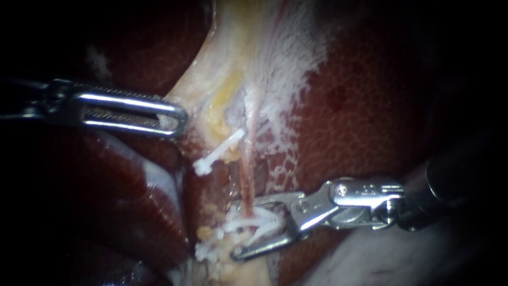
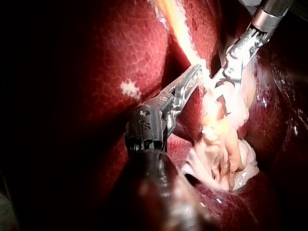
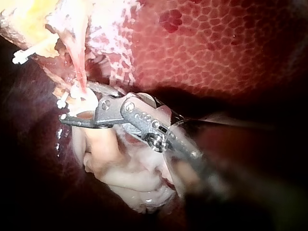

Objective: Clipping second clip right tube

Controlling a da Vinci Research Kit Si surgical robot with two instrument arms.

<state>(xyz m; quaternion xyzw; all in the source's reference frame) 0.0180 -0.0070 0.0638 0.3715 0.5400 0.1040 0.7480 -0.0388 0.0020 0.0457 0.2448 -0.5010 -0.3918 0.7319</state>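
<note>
A thin pink tube, the right tube [image 1: 247, 175], runs down from the pale, yellowish tissue [image 1: 233, 58]. My right instrument [image 1: 246, 230] comes in from the right, and its jaws straddle the tube low down, open, holding a white clip [image 1: 254, 222] that is not yet closed around it. The right wrist view shows those jaws [image 3: 72, 108] with the clip [image 3: 79, 96] at the tube's lower end. Another white clip [image 1: 218, 153] sits higher up, on the left side. My left instrument [image 1: 180, 119] is shut on the edge of the pale tissue, as the left wrist view [image 2: 196, 72] also shows.
Dark red liver [image 1: 370, 106] lies to the right and behind, with another lobe [image 1: 121, 196] at the lower left. More white clip material [image 1: 206, 251] sits just below and left of the right jaws. Folded pale tissue [image 3: 125, 173] lies under the right instrument.
</note>
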